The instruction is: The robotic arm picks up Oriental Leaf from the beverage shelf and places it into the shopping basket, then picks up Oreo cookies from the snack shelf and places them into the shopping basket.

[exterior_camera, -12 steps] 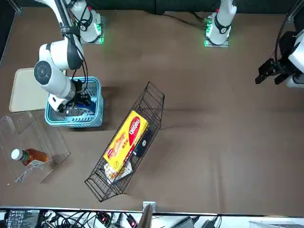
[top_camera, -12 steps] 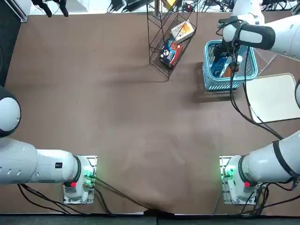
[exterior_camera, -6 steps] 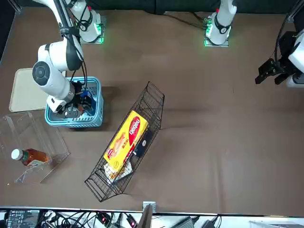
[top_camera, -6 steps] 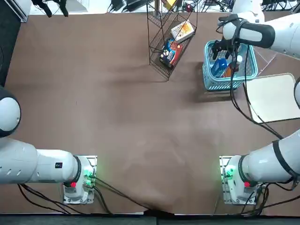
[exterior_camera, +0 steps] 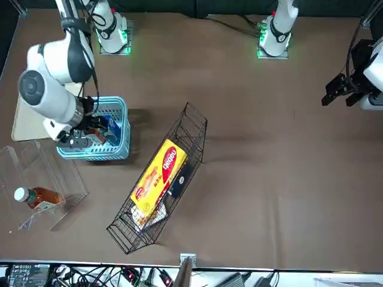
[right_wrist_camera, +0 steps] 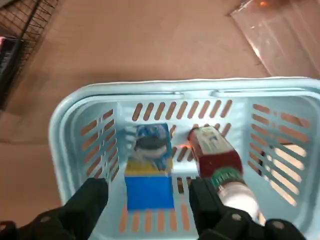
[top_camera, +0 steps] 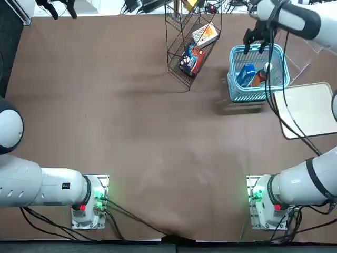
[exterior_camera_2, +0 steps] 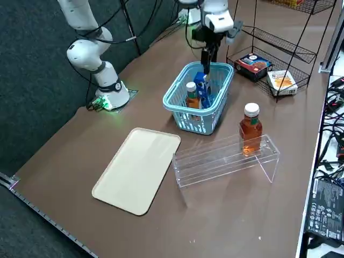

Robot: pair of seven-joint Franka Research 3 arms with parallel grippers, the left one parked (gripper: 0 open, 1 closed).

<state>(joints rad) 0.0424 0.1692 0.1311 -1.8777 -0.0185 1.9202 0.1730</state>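
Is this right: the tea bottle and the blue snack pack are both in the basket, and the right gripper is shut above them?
One thing is wrong: the right gripper is open, as the right wrist view shows. The tea bottle and blue snack pack are both in the basket, below it.

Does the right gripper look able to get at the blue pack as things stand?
Probably yes: the right gripper is over the basket with its jaws apart, and nothing lies on the pack.
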